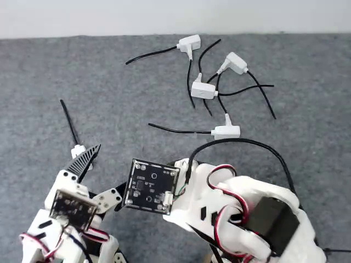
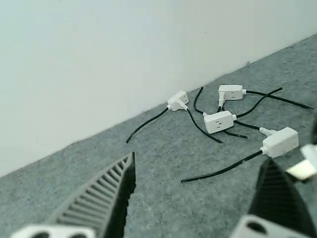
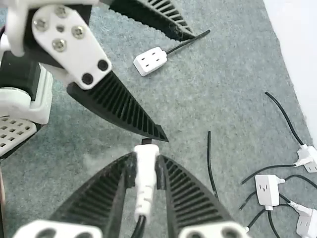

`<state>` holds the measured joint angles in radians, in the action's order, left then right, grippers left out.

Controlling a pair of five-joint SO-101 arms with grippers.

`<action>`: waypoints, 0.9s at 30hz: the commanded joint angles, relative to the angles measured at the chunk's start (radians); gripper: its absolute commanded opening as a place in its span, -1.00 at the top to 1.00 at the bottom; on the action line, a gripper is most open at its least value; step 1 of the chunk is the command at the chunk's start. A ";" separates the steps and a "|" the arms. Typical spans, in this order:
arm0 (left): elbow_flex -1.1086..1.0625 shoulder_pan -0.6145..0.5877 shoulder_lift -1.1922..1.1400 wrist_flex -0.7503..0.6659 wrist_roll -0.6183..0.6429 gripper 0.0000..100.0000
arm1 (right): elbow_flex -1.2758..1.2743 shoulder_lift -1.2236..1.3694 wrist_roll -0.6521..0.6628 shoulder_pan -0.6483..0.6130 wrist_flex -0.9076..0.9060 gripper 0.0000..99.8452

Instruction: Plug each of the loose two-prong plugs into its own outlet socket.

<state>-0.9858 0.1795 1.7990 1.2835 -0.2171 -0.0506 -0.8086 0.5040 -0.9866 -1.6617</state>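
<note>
Right tool clenched on a white plug, cord running out between its fingers; left tool spread wide, holding nothing (one outlet socket lies on the bench just beside it). Bench is grey and felt-like, meeting a plain white wall, with four more white corded pieces scattered near that edge.

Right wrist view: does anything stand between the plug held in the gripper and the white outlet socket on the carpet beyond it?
Yes. One black finger of the open left gripper lies across the path from the plug, held in the right gripper, to the outlet socket.
</note>
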 commanded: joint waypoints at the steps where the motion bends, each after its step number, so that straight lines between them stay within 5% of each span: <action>1: -0.005 0.015 -0.005 -0.012 0.009 0.23 | 0.069 -0.002 -0.012 -0.018 0.004 0.98; 27: -0.012 0.092 -0.005 -0.006 0.031 0.23 | 0.068 0.070 -0.015 -0.050 0.002 0.98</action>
<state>-1.0012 0.2470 1.7960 1.2850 -0.2064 -0.0184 -0.7687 0.5025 -1.0019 -1.6632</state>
